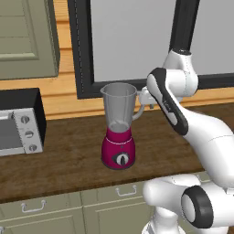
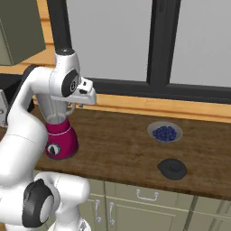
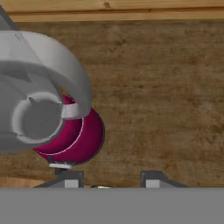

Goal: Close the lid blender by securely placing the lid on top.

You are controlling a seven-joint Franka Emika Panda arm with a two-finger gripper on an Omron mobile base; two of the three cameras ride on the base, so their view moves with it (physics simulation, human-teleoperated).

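Blender upright, jar open; lid flat on counter.

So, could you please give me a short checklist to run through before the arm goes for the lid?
1. Blender upright on the counter: ok.
2. Jar mouth free to take a lid: ok, the rim is open and nothing sits on it.
3. Lid within plain sight and unobstructed: ok, it lies flat on the counter, apart from the bowl of blueberries.
4. Gripper empty: ok, nothing sits between the jaws, which stand apart.
5. Gripper near the lid: not ok, it hangs beside the jar's handle, far from the lid.
6. Clear path past the jar: cannot tell, the hand is close to the handle.
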